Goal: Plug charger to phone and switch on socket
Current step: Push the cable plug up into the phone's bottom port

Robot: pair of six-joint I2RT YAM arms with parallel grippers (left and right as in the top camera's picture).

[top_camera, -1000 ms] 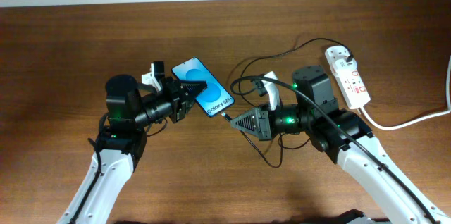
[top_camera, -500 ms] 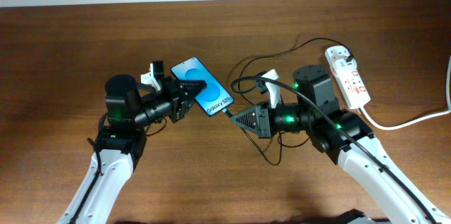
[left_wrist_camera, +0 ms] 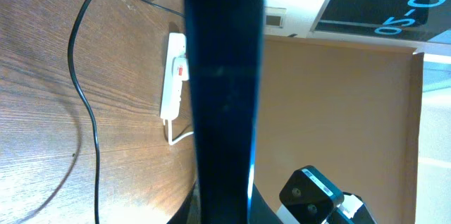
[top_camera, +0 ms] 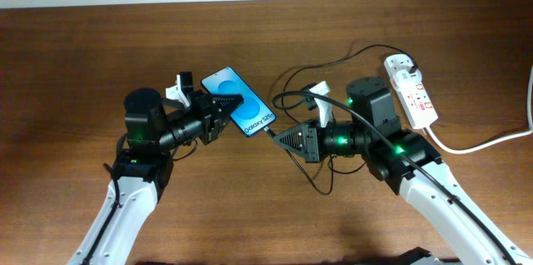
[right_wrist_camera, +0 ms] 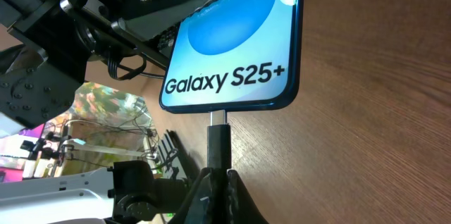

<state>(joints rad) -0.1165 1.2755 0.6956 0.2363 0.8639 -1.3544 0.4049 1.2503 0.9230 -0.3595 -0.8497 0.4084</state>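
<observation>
The phone [right_wrist_camera: 232, 48] shows a bright blue screen with a deeper blue disc and the black words "Galaxy S25+" near its lower edge, inside a thin dark rim. It is held slanted above the wooden surface [top_camera: 83, 48], just ahead of the right claw [right_wrist_camera: 217, 189]. That claw is pressed together on the black tip of the charger [right_wrist_camera: 218, 143], whose short metal end meets the phone's lower edge. The left claw [top_camera: 223, 108] comes in from the opposite side and pinches the phone. Both arms are bent, their forearms pointing toward each other. The charger's thin cable loops back to the white socket [top_camera: 410, 90], well behind the right claw.
</observation>
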